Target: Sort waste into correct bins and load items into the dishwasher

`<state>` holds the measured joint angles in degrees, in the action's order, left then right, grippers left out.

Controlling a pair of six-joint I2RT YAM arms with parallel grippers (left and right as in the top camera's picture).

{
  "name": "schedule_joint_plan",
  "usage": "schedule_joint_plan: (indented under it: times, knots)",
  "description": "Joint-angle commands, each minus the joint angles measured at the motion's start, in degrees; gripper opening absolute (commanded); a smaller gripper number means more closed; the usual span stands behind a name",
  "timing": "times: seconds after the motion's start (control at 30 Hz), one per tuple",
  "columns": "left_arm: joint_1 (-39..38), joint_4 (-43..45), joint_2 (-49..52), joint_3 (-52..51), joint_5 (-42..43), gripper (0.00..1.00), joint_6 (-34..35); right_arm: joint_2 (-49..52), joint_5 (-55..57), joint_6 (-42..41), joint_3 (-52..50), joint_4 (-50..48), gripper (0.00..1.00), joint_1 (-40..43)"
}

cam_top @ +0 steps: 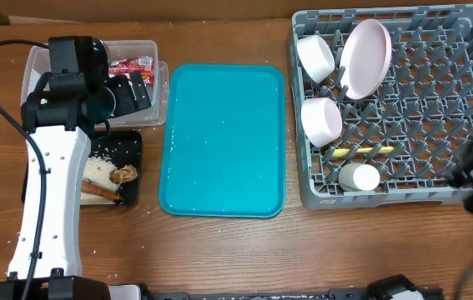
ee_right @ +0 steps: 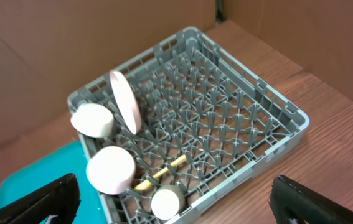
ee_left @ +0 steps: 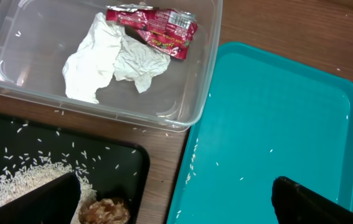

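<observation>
So left tool [ee_left: 175,200] and right tool [ee_right: 177,202] both gape wide, empty. All dishes [cam_top: 364,57] in the rack [cam_top: 386,15], scraps [ee_left: 33,180] in the black tray [ee_left: 120,167]; only stray rice [ee_left: 271,150] on the teal tray [ee_left: 276,93], just right of the left tool.

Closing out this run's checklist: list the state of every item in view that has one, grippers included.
Dish rack: loaded.
Plate: standing on edge between pegs.
Far bowl: tipped over.
Near bowl: tipped over.
Cup: lying on its side.
Spoon: lying flat.
Teal tray: bare but for stray grains.
Clear tub: holds tissue and wrapper.
Black tray: holds rice and scraps.
Left gripper: open.
Right gripper: open.
</observation>
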<state>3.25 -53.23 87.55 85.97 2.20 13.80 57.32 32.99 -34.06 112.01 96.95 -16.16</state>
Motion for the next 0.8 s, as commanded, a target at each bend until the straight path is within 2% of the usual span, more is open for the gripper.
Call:
schedule_joint_plan:
  times: [0.0,0.13,0.33,0.4,0.53,0.6,0.63,0.77]
  knots:
    - [-0.26,-0.09,0.11,1.29,0.59,1.0,0.39,-7.96,0.28,-1.95,-3.23,0.09,1.0,0.2]
    - [-0.26,-0.09,0.11,1.29,0.59,1.0,0.39,-17.16,-1.18,-1.97,-12.35,-3.1,1.0,2.86]
    - [-0.26,-0.09,0.11,1.29,0.59,1.0,0.39,-31.78,-3.21,-1.49,-33.18,-21.35,1.0,10.27]
    - [-0.26,-0.09,0.11,1.29,0.59,0.99,0.39,-37.11,-10.08,4.68,-44.44,-32.96,1.0,12.79]
    - [-0.26,-0.09,0.11,1.29,0.59,1.0,0.39,-41.44,-23.45,16.98,-58.38,-50.38,1.0,16.22]
    - [-0.26,-0.09,0.11,1.29,0.59,1.0,0.39,-42.51,-27.76,17.97,-64.3,-57.29,1.0,17.84]
    - [-0.26,-0.09,0.11,1.29,0.59,1.0,0.39,-43.69,-30.86,17.92,-70.88,-64.78,1.0,19.02]
    - [-0.26,-0.09,0.11,1.29,0.59,1.0,0.39,-47.98,-33.62,17.55,-84.21,-80.37,1.0,19.43]
